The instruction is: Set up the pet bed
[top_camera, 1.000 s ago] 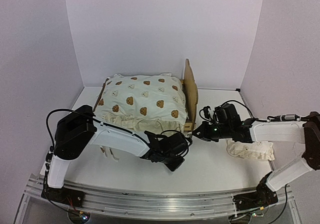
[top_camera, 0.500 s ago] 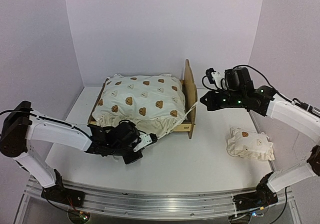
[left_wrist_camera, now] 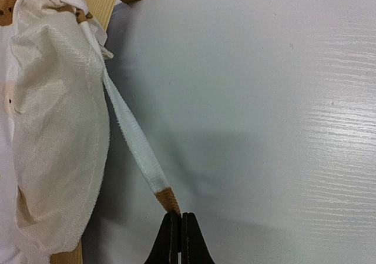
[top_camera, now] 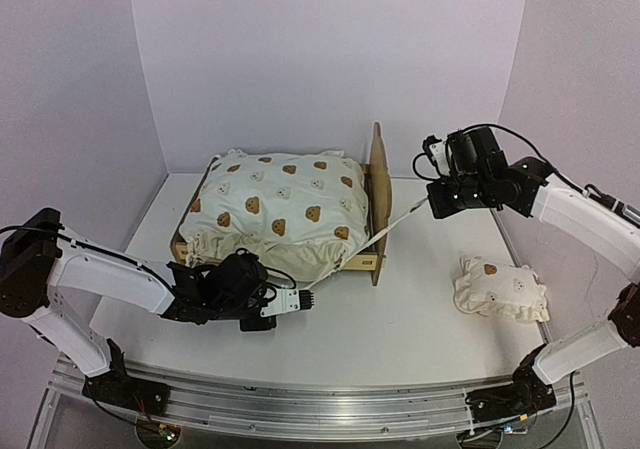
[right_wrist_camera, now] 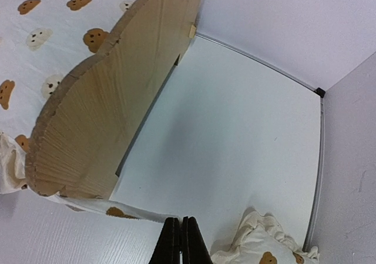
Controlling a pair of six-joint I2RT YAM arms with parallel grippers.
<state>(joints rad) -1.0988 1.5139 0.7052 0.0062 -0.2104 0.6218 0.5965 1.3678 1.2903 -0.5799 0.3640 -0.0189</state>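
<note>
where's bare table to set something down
Bare table lies in front of the pet bed, between the left gripper and the pillow. Crowded by the headboard: a tie stretches to that gripper, another to the right gripper.

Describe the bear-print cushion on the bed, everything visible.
The cushion is a puffy cream fabric pad printed with brown and pale bear faces, lying on the pet bed beside its upright headboard, its near edge bunched over the frame. Two ties run from its near corner: the plain tie, brown-tipped, pinched by the left gripper; the printed tie, pulled taut by the right gripper.
</note>
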